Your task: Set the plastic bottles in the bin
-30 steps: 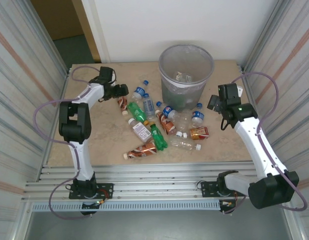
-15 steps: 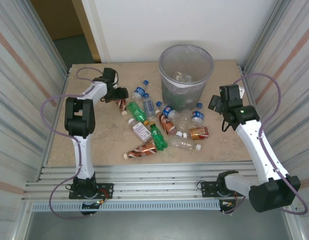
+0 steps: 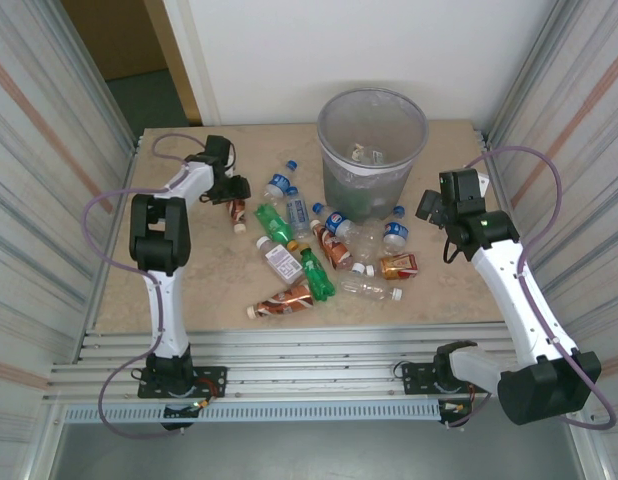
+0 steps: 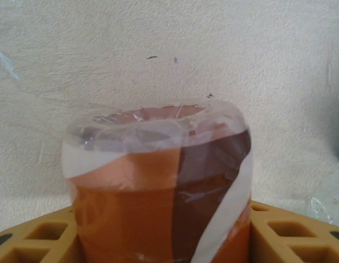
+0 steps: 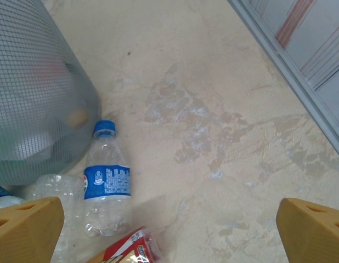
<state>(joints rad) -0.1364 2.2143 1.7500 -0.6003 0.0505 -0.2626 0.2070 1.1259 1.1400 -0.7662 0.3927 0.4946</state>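
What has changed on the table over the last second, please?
The left gripper drew back slightly, lowered onto the leftmost orange-brown bottle and closed on it. The right gripper remains open beside the bin, and the other bottles have not moved.

Your left gripper point(image 3: 235, 190) is clamped on a bottle, and your right gripper point(image 3: 427, 207) is spread wide.
Your left arm point(image 3: 161, 235) reaches far forward, fingers point(image 4: 35, 235) pressing both sides of the orange-brown bottle point(image 4: 158, 181). Your right arm point(image 3: 509, 275) bends inward, wrist tilted downward.
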